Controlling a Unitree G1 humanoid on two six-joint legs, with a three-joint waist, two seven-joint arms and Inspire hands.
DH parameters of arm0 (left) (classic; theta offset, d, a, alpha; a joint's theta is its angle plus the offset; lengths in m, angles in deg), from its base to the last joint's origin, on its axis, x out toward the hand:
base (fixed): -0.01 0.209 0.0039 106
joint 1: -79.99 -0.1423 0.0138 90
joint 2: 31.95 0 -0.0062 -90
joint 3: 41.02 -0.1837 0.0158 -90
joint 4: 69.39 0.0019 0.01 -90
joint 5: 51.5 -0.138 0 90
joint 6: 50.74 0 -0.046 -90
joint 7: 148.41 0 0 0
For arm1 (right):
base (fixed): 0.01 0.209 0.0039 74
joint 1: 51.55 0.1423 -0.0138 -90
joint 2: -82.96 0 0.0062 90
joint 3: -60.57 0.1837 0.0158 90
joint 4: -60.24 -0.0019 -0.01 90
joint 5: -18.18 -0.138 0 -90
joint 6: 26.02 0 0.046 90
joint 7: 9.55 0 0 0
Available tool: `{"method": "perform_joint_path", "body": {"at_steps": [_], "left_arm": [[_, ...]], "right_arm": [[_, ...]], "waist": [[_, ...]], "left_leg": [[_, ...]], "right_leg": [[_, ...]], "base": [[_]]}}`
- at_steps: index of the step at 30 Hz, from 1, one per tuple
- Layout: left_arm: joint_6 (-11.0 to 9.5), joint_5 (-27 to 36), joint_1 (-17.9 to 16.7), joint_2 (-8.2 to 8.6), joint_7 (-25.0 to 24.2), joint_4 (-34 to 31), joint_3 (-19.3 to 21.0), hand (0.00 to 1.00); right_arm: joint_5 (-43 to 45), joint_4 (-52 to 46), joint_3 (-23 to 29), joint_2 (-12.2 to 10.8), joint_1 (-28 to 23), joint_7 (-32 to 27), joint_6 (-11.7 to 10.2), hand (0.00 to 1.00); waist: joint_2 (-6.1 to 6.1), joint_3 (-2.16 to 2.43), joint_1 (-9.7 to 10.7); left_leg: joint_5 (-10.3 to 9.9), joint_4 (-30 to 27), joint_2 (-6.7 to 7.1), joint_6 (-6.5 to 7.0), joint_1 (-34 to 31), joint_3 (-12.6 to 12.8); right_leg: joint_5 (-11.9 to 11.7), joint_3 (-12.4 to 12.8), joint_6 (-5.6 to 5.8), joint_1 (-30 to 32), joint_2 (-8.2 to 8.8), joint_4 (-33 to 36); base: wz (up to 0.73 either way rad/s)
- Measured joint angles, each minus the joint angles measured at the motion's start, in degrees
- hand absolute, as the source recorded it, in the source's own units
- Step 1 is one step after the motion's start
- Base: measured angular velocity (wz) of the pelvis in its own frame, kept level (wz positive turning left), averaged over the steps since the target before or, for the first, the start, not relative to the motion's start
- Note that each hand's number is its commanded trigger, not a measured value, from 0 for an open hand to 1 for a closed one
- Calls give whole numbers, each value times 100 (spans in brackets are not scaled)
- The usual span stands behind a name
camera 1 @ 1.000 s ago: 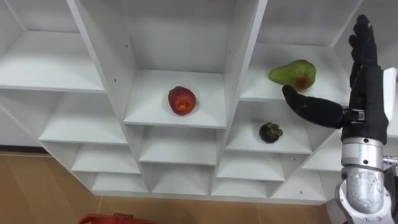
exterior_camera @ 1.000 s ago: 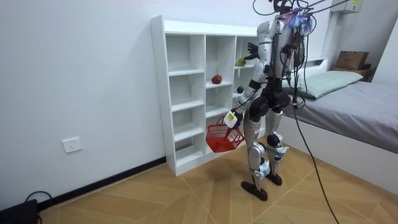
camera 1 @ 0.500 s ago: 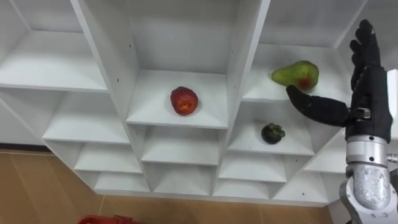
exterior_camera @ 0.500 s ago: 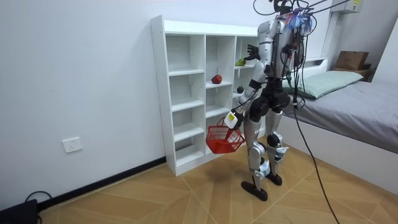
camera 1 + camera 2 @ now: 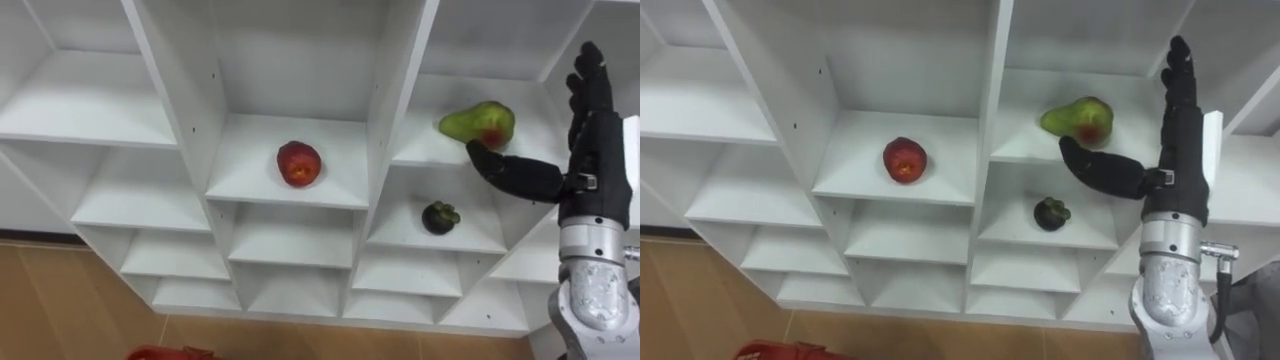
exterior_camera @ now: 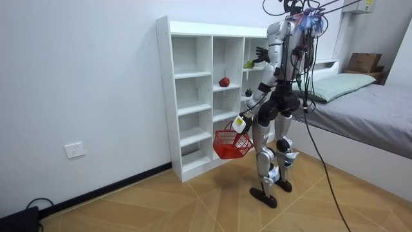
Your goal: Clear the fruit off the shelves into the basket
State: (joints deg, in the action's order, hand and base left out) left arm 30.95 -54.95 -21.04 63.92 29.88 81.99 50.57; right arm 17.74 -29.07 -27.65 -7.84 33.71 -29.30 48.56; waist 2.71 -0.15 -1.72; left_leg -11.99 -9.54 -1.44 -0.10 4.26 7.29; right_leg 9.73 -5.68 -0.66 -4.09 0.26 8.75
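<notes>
Hovering right robot hand [image 5: 590,162], fingers [image 5: 590,85] straight, beside pear [image 5: 478,124] at shelf [image 5: 425,142] edge.

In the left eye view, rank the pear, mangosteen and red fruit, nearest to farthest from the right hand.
1. Pear, right column, by the thumb of the right hand.
2. Mangosteen, one shelf below the pear.
3. Red fruit, middle column, farther left.

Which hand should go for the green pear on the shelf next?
Right. The right hand is raised open beside the green pear, thumb reaching just below it. The left hand hangs low by the robot's thigh, carrying the red wire basket.
</notes>
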Motion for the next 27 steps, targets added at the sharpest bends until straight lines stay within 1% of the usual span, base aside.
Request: {"method": "perform_joint_path", "body": {"at_steps": [5, 7, 9, 11, 15, 17, 21, 25, 27], "left_arm": [[1, 2, 4, 0, -12, -1, 15, 100], [3, 40, -1, 0, -9, 3, 9, 100], [2, 43, 11, -1, 6, 2, 6, 100], [2, 42, 10, -1, 17, 3, 4, 100], [2, 45, 1, -1, 40, -2, 5, 100], [3, 44, -1, -4, 42, -20, 9, 100], [2, 44, 10, -7, 41, -74, 44, 100], [2, 51, 25, -7, 17, -76, 42, 100], [10, 42, 24, -8, -10, -108, 44, 100]], "right_arm": [[3, 139, 228, 4, 125, -29, 4, 0], [-1, 164, 223, 33, 194, -37, 5, 0], [-146, 216, 191, 146, 308, -20, 6, 0], [-197, 384, 187, 226, 454, -11, 7, 0], [-187, 544, 188, 278, 634, 8, 11, 0], [-180, 549, 186, 328, 716, 131, 13, 0], [-154, 567, 185, 344, 825, 377, 13, 0], [-155, 572, 178, 344, 825, 551, 18, 0], [-147, 572, 176, 346, 826, 618, 53, 0]], "waist": [[21, -11, 6], [27, -15, -4], [46, -25, -4], [71, -25, -4], [117, -30, -3], [135, -39, -18], [177, -61, -29], [180, -65, -34], [179, -65, -44]], "left_leg": [[0, -1, 5, 0, -56, 1], [0, -1, 5, 0, -53, 2], [0, -2, 6, 0, -42, -1], [1, -2, 5, 0, -40, -10], [1, -11, 5, 1, -43, -36], [3, -21, 6, 4, -50, -45], [6, -40, 9, 7, -48, -86], [6, -62, 12, 7, -68, -111], [6, -71, 12, 7, -85, -119]], "right_leg": [[3, -54, 5, 31, 13, -14], [3, -75, 5, 35, 16, -15], [3, -110, 5, 32, 22, -11], [2, -164, 4, 25, 29, -6], [1, -243, 3, 19, 38, 4], [0, -245, 3, 22, 42, 10], [-1, -270, 2, 1, 46, 14], [-1, -296, 3, -1, 52, 18], [-1, -324, 3, 1, 53, 18]], "base": [[5], [0], [4], [6], [2], [0], [3], [3], [4]]}}
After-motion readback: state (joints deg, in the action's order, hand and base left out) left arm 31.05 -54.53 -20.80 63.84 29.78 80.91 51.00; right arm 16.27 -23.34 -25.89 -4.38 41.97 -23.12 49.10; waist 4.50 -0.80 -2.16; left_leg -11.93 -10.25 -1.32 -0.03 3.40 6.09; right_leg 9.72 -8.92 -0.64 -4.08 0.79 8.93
